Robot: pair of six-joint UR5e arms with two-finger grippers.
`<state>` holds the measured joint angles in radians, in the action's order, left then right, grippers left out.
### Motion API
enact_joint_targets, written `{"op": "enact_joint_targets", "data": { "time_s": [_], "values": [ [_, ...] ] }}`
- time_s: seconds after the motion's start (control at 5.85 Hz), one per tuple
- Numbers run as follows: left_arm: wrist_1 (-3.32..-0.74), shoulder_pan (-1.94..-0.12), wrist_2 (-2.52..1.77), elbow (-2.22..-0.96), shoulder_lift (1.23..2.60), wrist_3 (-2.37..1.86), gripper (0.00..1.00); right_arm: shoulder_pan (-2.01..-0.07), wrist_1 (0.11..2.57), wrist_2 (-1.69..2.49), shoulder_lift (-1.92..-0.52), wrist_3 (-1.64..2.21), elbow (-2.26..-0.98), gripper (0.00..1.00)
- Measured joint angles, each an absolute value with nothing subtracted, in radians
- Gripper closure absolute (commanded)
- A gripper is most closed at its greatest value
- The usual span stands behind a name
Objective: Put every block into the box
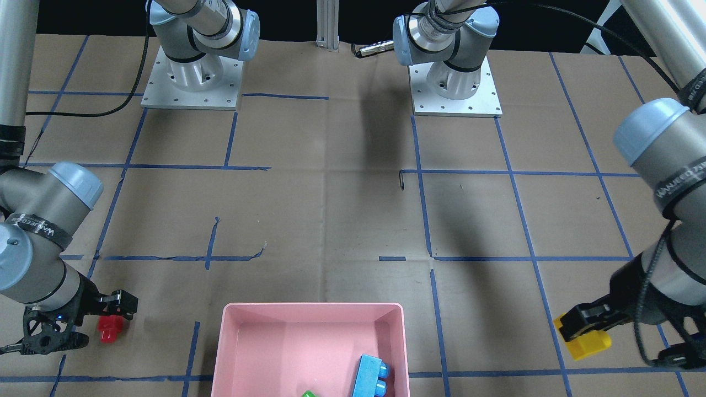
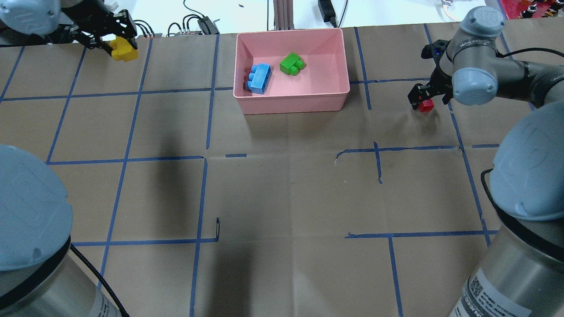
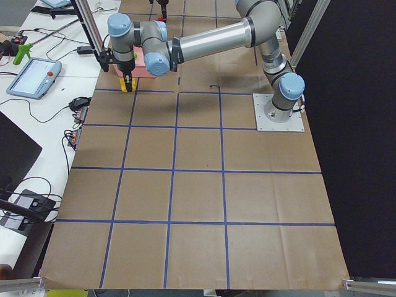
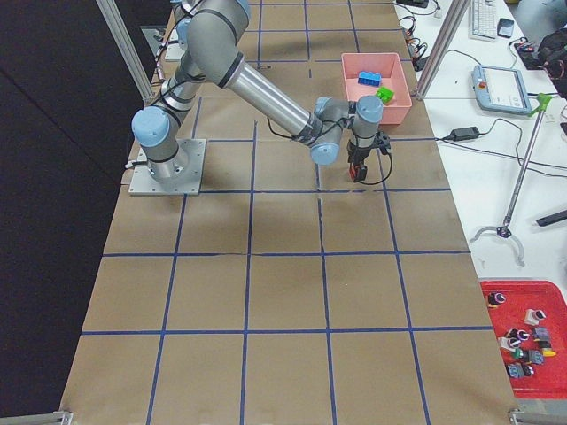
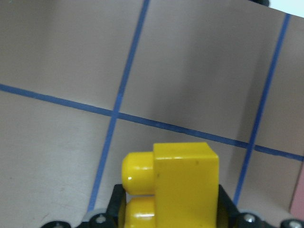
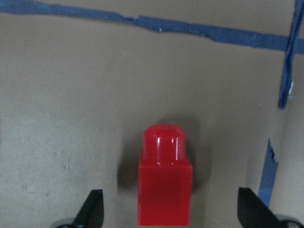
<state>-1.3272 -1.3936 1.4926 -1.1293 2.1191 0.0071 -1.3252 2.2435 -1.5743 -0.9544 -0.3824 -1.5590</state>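
Note:
The pink box [image 2: 291, 104] stands at the table's far middle, but at the near middle in the front view [image 1: 311, 305]. A light blue brick [image 2: 259, 78] and a green brick [image 2: 291, 64] lie inside it. My left gripper [image 2: 121, 43] is shut on the yellow brick [image 2: 124, 50] far to the box's left; the left wrist view shows the brick [image 5: 183, 183] between the fingers over the paper. My right gripper [image 2: 424, 99] is open, its fingers [image 6: 94, 209] wide on either side of the red brick [image 6: 165, 190], which rests on the table right of the box [image 2: 425, 106].
Brown paper with blue tape lines covers the table. Both arm bases [image 1: 193, 77] [image 1: 455, 82] stand at the robot's side. A metal post [image 2: 282, 13] and cables lie just beyond the box at the far edge.

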Motion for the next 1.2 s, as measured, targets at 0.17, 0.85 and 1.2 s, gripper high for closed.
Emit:
{"op": "enact_joint_targets", "data": {
  "time_s": [0.17, 0.85, 1.2],
  "values": [
    [-1.327, -1.483, 1.496, -1.098, 2.147, 0.003, 0.76, -1.333, 2.244, -1.572, -0.947, -0.378, -1.544, 0.01],
    [-1.204, -1.703, 1.504, -0.993, 2.345, -0.168, 0.6, -1.336, 2.238, -1.58, -0.936, -0.366, -1.554, 0.26],
    [-1.11, -1.743, 1.506, -0.992, 2.379, -0.228, 0.01, -1.335, 2.213, -1.588, -0.942, -0.358, -1.57, 0.39]
  ]
}}
